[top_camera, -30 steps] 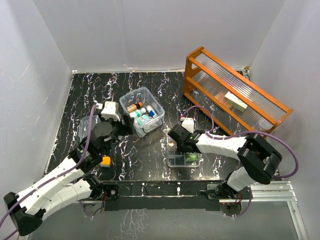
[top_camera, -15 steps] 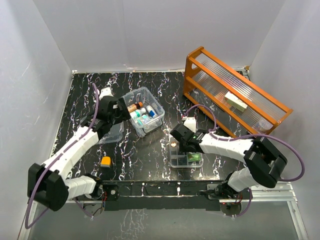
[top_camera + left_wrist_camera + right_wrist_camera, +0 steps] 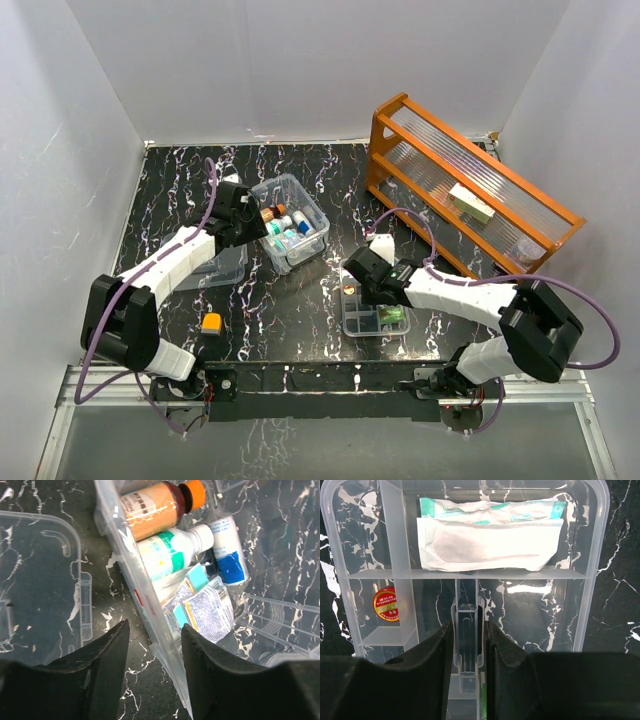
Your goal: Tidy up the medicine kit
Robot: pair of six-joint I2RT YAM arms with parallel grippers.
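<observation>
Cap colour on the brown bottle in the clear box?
Orange cap, clearest in the left wrist view.

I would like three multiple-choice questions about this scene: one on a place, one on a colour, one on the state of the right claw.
1. The small round red-and-yellow tin lies:
A) in the clear plastic compartment tray
B) on the wooden rack
C) on the bare table

2. The cap of the brown plastic bottle in the clear plastic box is:
A) blue
B) orange
C) black

3. The right claw is:
A) open over the table
B) holding a bottle
C) shut on the tray's upright middle post

Answers:
1 A, the tin sits inside a tray compartment.
2 B, the left wrist view shows it orange.
3 C, it clamps the post from both sides.
</observation>
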